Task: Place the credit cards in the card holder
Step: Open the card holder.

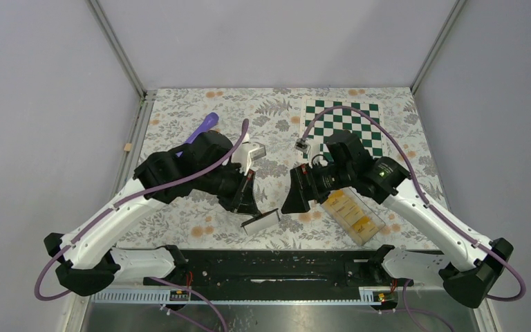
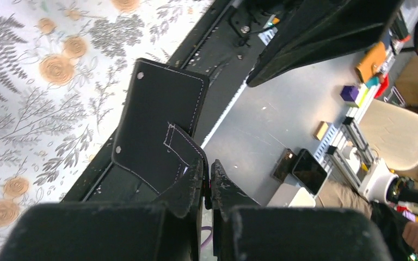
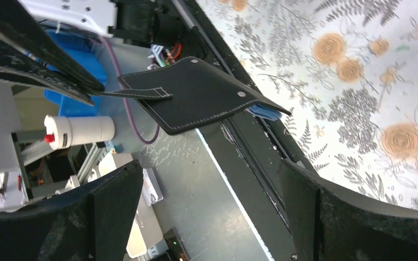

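Card holder: the black card holder (image 1: 260, 222) is low in the centre of the top view, between the two grippers. In the left wrist view (image 2: 158, 130) it spreads open, its stitched outer face to the camera, above the black rail (image 2: 226, 60) at the table's edge.
Left gripper: the left gripper (image 2: 207, 182) has its fingers pinched together on the card holder's snap tab (image 2: 182, 144). In the top view (image 1: 247, 200) it sits just upper left of the card holder.
Right gripper: the right gripper (image 3: 207, 168) has its fingers spread wide and nothing between them. It faces the card holder (image 3: 196, 92) from the right of the top view (image 1: 296, 197), near it but apart.
Credit cards: the yellow-orange credit cards (image 1: 351, 211) lie in a clear box (image 1: 380, 220) at the lower right, beside the right arm.
Contact: the card holder seems to hang off the floral table (image 1: 180, 221), though its lower edge is hard to judge.
Other: a green checkerboard mat (image 1: 342, 117) is at the upper right and a purple object (image 1: 205, 126) at the upper left.
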Robot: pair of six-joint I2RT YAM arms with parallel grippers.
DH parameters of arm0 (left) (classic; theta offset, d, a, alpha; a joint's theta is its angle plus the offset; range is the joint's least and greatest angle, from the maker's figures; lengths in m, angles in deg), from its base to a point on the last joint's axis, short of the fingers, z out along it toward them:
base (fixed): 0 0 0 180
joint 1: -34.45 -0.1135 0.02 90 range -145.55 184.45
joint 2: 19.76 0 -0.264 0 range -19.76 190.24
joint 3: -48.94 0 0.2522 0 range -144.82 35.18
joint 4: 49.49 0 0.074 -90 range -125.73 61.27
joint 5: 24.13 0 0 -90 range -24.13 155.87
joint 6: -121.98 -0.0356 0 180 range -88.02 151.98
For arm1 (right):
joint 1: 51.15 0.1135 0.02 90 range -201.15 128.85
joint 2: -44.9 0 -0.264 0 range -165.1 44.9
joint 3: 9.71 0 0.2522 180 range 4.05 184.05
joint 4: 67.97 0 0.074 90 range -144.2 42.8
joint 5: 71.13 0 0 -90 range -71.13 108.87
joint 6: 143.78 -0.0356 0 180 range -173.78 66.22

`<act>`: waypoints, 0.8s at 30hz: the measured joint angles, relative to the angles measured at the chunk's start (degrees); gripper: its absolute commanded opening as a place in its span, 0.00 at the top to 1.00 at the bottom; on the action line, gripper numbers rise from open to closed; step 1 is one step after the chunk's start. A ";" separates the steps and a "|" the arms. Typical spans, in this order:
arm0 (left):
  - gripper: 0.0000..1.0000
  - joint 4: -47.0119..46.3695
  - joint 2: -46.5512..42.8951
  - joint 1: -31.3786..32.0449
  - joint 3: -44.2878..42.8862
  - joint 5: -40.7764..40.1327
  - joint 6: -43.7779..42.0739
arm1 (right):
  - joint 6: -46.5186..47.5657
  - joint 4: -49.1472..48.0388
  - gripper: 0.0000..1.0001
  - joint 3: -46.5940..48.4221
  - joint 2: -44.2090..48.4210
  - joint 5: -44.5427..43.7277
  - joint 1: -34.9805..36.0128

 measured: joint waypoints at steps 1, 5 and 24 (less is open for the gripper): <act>1.00 -0.02 0.20 0.00 -0.61 1.44 -0.52 | 0.63 -0.39 0.01 0.09 0.31 0.76 0.02; 1.00 -0.11 0.87 0.00 -2.10 6.25 -1.79 | 1.88 -4.28 0.01 0.20 0.76 4.44 0.94; 1.00 -2.47 0.42 -0.33 -2.25 11.54 -1.79 | -6.36 -21.94 0.10 -2.67 -0.70 14.53 6.32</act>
